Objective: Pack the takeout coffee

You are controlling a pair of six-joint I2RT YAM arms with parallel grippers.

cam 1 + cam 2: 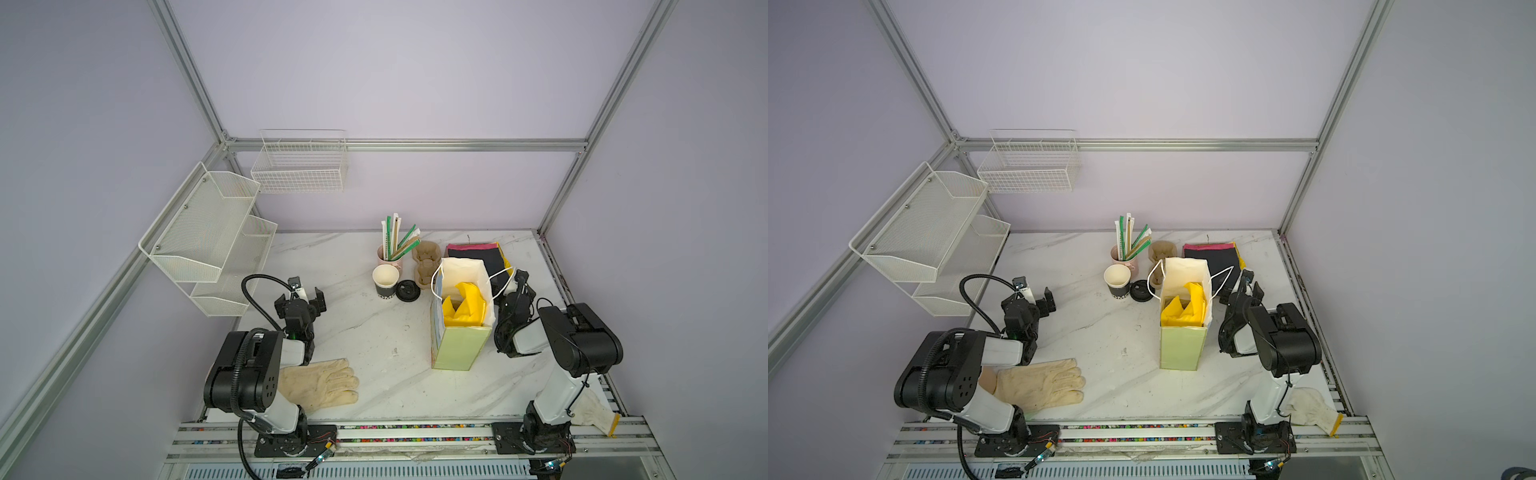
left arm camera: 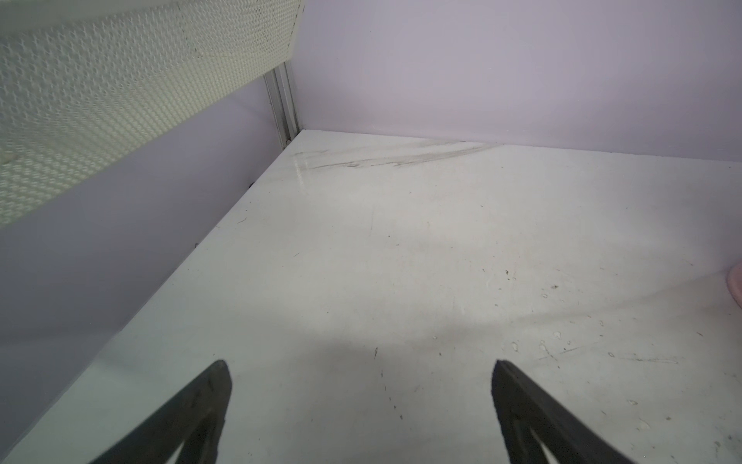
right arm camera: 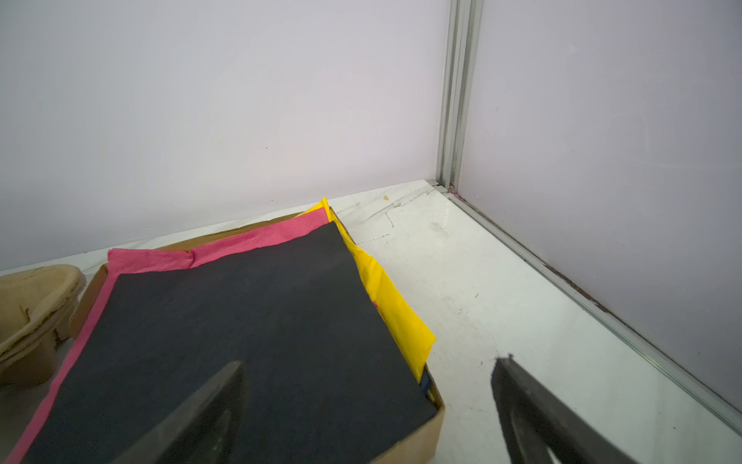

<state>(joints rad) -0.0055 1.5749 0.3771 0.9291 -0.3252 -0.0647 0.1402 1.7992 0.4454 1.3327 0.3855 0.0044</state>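
Observation:
The takeout coffee cup is in view in both top views. A light green paper bag [image 1: 457, 349] [image 1: 1181, 347] stands upright right of the table's middle, its mouth open over crumpled yellow tissue [image 1: 467, 307]. My left gripper [image 1: 306, 293] [image 1: 1038, 293] [image 2: 361, 373] hovers open over bare tabletop at the left, nothing between its fingers. Just right of the bag's handles, my right gripper [image 1: 521, 280] [image 1: 1250, 282] [image 3: 369, 369] is open and empty above the near corner of a cardboard box of coloured sheets [image 3: 257, 321].
An open black paper cup [image 1: 385, 282] with white letters stands beside a loose black lid [image 1: 407, 290], a pink cup of straws [image 1: 390, 253] and pulp carriers [image 1: 426, 262]. Gloves [image 1: 320, 382] [image 1: 594, 411] lie near both arm bases. Mesh shelves [image 1: 208, 232] hang at the left.

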